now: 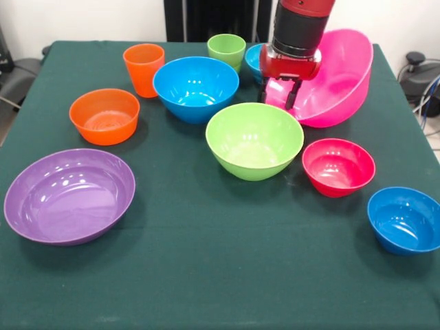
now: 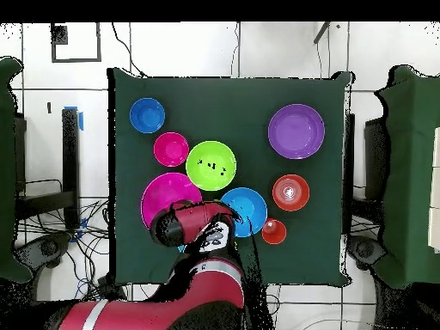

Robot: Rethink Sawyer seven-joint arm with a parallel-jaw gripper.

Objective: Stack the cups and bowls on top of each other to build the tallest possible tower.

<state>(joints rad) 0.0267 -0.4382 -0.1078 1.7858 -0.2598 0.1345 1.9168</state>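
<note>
My gripper (image 1: 280,94) is shut on the near-left rim of the huge pink bowl (image 1: 338,79), which hangs tilted at the back right, its left side raised. A small blue bowl (image 1: 252,56) peeks out behind the gripper. Left of it stand the light green cup (image 1: 226,49) and the orange cup (image 1: 144,67). The large blue bowl (image 1: 196,88) and the lime green bowl (image 1: 254,139) sit mid-table. The orange bowl (image 1: 104,115) and the purple bowl (image 1: 69,195) lie to the left. The small red bowl (image 1: 338,166) and another small blue bowl (image 1: 404,220) lie to the right.
Everything rests on a dark green cloth (image 1: 220,282). In the overhead view the arm (image 2: 206,249) covers the table's lower middle and part of the pink bowl (image 2: 163,193); cables and dark chairs surround the table.
</note>
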